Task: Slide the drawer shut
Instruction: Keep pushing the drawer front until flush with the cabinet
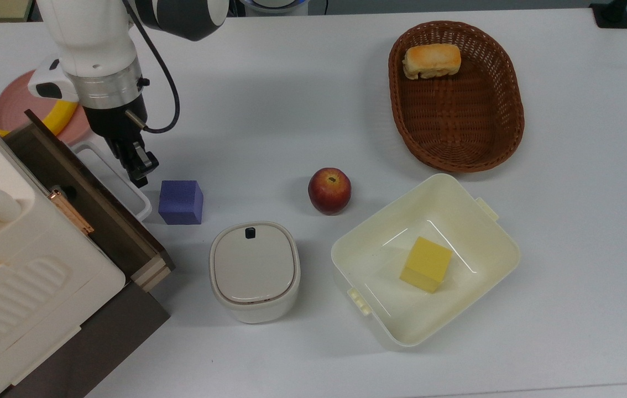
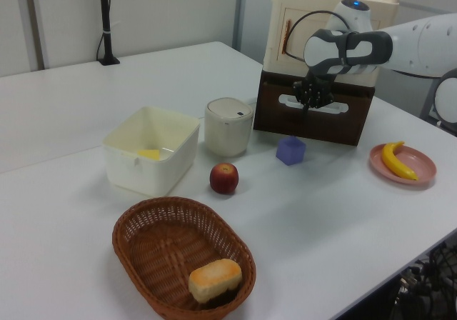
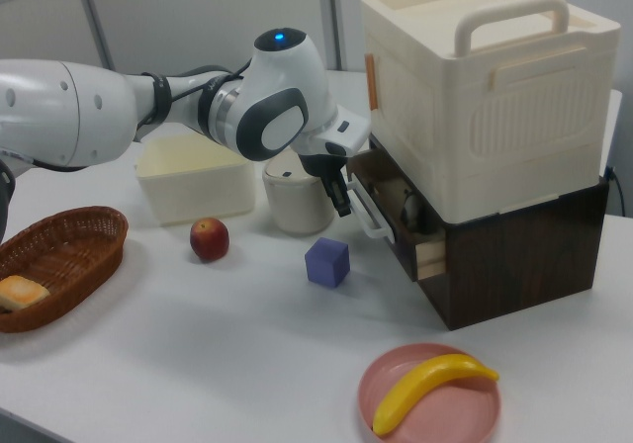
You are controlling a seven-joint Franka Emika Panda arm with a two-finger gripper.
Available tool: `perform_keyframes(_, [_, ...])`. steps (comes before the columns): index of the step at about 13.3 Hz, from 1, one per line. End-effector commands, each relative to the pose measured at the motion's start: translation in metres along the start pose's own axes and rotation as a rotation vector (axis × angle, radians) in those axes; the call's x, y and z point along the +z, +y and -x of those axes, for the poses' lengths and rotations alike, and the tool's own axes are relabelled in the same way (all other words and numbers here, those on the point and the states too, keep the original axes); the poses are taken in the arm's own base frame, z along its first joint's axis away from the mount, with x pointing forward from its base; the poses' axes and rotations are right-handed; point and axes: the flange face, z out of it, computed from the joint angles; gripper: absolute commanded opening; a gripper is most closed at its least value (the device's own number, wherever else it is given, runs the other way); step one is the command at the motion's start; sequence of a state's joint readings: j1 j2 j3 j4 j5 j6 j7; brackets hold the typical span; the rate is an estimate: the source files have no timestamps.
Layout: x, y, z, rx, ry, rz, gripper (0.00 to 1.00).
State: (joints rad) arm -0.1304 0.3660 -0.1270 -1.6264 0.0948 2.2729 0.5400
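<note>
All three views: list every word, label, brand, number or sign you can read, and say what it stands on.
None: no readable text on anything in these views.
The cream ribbed plastic appliance, the dark brown wooden drawer front, the grey lidded pot, the cream open plastic tub and the white robot arm carry no legible lettering.
</note>
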Motion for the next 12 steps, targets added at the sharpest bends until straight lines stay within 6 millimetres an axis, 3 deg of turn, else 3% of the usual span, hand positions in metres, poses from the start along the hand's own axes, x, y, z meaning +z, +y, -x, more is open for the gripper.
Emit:
perform_keyframes(1, [-0.008, 0.002, -0.014, 0.032, 0.045, -0.034, 0.0])
perform_keyframes(3, [-0.005, 0.009, -0.02, 0.062, 0.051, -0.049, 0.0])
perform_keyframes(12, [0.008, 0.005, -0.028, 0.063, 0.06, -0.053, 0.0])
